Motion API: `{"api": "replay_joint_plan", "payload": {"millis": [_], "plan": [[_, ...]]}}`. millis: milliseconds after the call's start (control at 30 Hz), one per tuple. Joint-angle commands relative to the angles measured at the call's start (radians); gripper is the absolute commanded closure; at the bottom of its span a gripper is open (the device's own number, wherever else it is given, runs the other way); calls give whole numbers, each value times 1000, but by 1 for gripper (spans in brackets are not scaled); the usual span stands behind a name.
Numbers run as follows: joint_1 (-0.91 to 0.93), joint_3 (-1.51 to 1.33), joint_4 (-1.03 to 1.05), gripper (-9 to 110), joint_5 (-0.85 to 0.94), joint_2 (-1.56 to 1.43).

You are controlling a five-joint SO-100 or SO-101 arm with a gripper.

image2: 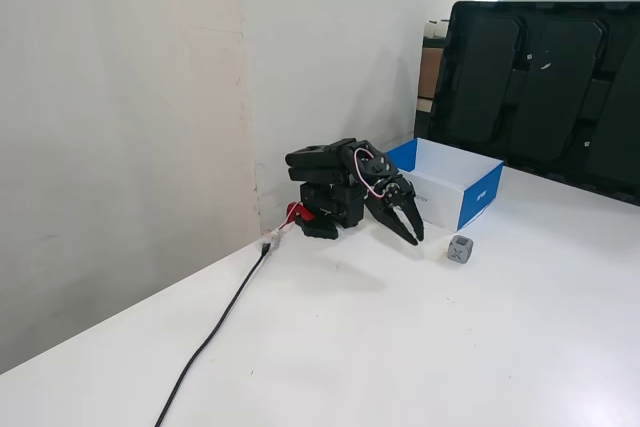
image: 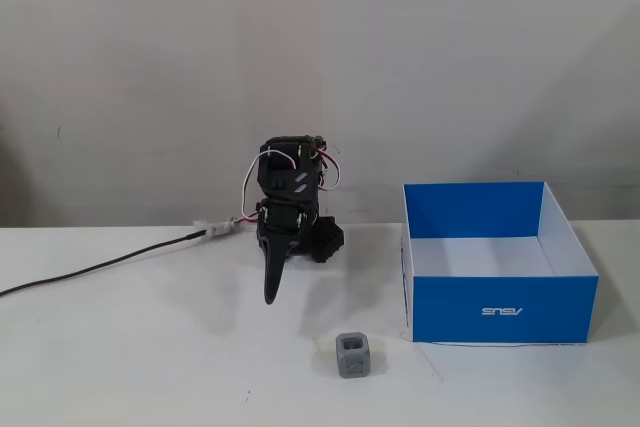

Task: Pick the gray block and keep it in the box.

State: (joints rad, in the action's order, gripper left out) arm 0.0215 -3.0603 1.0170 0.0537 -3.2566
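Block [image: 353,355]: gray rounded cube, recessed faces, no long axis, upright, near pincer [image2: 414,235] | pincer: narrow, empty | box [image: 500,310]: shallow blue cardboard

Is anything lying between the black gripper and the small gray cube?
No. Bare white table separates the gripper from the gray cube in both fixed views; the blue cardboard box sits aside.

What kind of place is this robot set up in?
Probably an office or lab desk, not a kitchen or workshop. A plain white table stands against a bare wall, a large dark plastic panel stands behind the box, and a power cable trails to the arm.
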Motion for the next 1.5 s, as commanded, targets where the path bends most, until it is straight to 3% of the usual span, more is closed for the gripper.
{"api": "replay_joint_plan", "payload": {"millis": [0,500,700,1033,1233,1467], "plan": [[54,-12,-21,101,-66,-172],[54,-14,-35,101,-67,-172],[-29,124,15,101,-71,-149],[-166,676,124,101,-175,492],[-235,822,212,67,-213,762],[-327,885,164,67,-219,1022]]}}
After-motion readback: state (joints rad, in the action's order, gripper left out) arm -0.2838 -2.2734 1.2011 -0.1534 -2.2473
